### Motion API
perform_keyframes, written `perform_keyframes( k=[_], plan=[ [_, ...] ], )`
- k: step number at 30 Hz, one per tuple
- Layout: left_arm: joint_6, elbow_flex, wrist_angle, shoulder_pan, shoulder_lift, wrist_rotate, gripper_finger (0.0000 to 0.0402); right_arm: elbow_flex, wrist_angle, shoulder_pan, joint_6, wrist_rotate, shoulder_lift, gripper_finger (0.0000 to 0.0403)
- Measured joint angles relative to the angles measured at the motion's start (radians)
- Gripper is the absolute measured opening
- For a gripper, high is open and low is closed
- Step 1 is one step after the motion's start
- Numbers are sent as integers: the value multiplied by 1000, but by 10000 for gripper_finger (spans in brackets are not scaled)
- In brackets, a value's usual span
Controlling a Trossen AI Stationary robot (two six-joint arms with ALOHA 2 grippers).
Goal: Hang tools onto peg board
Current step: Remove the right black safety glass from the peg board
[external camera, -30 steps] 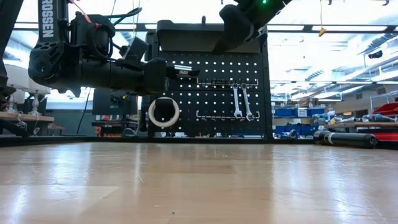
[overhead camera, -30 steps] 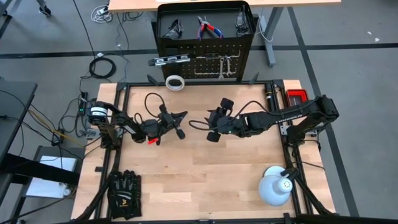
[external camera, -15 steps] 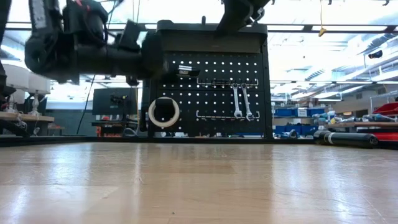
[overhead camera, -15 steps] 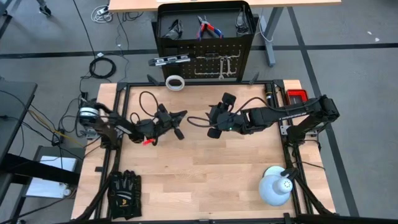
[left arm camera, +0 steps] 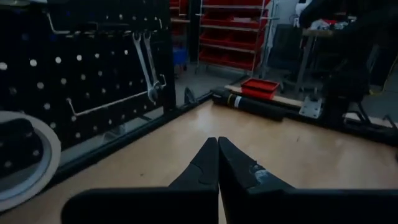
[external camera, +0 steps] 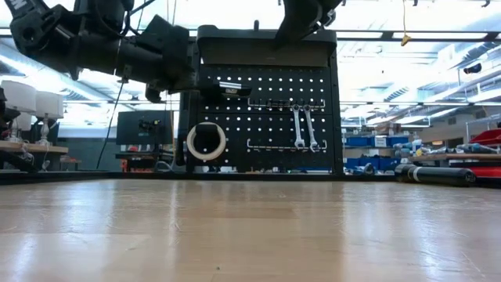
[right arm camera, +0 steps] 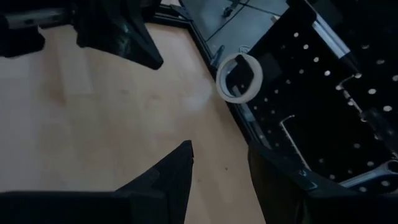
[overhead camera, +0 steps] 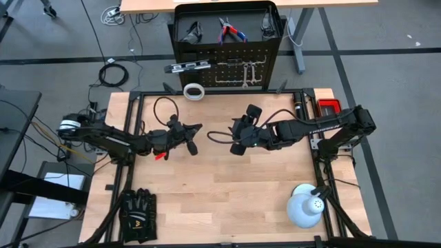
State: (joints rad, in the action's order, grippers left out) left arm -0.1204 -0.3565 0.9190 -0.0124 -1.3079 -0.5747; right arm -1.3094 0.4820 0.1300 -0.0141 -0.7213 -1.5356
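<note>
My left claw (overhead camera: 191, 137) hangs over the table (overhead camera: 220, 207) at nine o'clock from centre, arm stretched out level and raised, fingers pressed together on nothing. My right claw (overhead camera: 244, 131) hovers near the table's middle, its arm reaching in from three o'clock, fingers parted with only bare wood between them.

The peg board (overhead camera: 265, 69) stands at twelve o'clock, beyond the table's far edge. Its top shelf (overhead camera: 207, 31) carries the red-handled pliers (overhead camera: 229, 30), with dark items at either end that I cannot identify. On the panel hang two wrenches (external camera: 304, 128) side by side, the white tape roll (external camera: 206, 142) at its lower corner, and a slim level bar (overhead camera: 186, 67).

Black gloves (overhead camera: 138, 213) lie at seven o'clock, a white dome lamp (overhead camera: 305, 207) at five.
</note>
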Motion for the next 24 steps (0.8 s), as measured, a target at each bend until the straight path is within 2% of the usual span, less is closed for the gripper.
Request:
perform_keyframes(
  k=[4, 8, 12, 20, 24],
  plan=[
    [-103, 0, -67, 8, 6, 15, 0, 0, 3, 7, -34, 13, 0, 164],
    [-171, -42, -249, 44, 47, 132, 0, 0, 13, 17, -46, 19, 0, 163],
    [-166, -98, -401, 50, 53, 146, 0, 0, 33, 14, -38, 18, 0, 160],
    [30, -113, -348, 50, 54, 140, 0, 1, 49, 11, -79, 18, 0, 160],
    [40, -114, -307, 50, 53, 122, 0, 42, 29, 12, -99, 18, 0, 160]
  ],
)
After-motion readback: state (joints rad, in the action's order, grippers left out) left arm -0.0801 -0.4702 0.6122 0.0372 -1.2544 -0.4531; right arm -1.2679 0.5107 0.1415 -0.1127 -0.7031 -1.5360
